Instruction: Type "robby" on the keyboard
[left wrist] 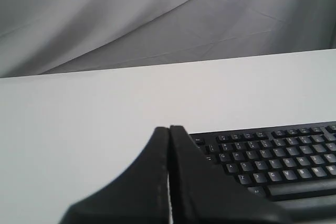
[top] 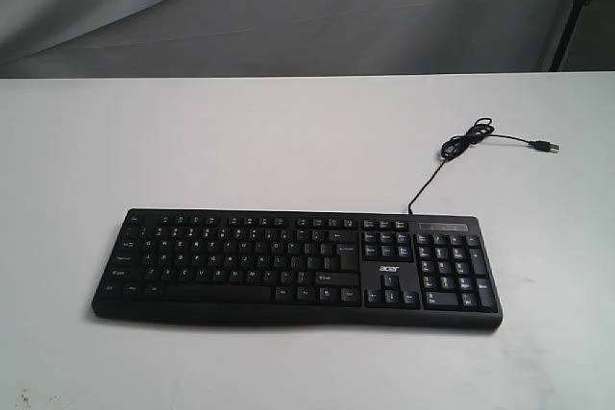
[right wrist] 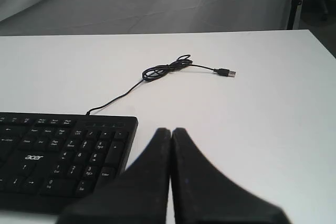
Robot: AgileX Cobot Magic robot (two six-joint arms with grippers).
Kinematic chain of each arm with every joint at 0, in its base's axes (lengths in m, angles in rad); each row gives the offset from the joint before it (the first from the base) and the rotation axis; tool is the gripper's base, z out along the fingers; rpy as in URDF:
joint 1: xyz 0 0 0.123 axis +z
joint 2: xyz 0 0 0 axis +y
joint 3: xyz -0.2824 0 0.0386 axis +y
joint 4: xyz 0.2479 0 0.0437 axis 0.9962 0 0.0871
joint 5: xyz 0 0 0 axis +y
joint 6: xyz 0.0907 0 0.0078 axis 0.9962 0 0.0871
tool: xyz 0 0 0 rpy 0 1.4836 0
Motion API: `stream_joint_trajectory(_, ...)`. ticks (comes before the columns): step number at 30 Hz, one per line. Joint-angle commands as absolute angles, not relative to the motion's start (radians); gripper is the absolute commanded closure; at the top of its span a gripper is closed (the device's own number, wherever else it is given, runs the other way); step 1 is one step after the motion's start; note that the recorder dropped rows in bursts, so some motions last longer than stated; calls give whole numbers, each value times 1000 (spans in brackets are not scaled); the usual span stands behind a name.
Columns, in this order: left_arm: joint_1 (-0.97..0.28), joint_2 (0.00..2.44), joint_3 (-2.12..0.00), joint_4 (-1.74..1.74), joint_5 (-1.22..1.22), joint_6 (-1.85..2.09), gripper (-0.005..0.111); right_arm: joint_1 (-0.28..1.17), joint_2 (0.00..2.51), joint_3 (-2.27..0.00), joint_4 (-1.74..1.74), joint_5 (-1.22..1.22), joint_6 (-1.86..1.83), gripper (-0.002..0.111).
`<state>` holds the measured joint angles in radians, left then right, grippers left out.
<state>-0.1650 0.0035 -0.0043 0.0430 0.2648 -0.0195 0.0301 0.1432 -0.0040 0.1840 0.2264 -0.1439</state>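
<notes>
The black keyboard with white legends and an acer logo lies flat near the front of the white table, number pad to the right. Its thin black cable loops behind the number pad and ends in a USB plug. Neither gripper shows in the exterior view. My left gripper is shut and empty, off the keyboard's letter-key end. My right gripper is shut and empty, beside the number-pad end of the keyboard, with the cable beyond it.
A grey cloth backdrop hangs behind the table's far edge. A dark stand rises at the back right. The table's right edge runs well to the right of the USB plug.
</notes>
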Motion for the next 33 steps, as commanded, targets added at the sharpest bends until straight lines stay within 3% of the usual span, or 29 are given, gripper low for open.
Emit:
stream_joint_trajectory(1,-171,0,0,48,258,-22,107,21,147,0,186,226,-141,108)
stream_joint_trajectory(20,-171,0,0,48,258,-22,107,21,147,-14,186,257,-141,108)
stream_joint_trajectory(25,-171,0,0,48,258,-22,107,21,206,-216,147,372,-141,108)
stream_joint_trajectory(33,-171,0,0,48,258,-22,107,33,587,-540,95,354,-144,108)
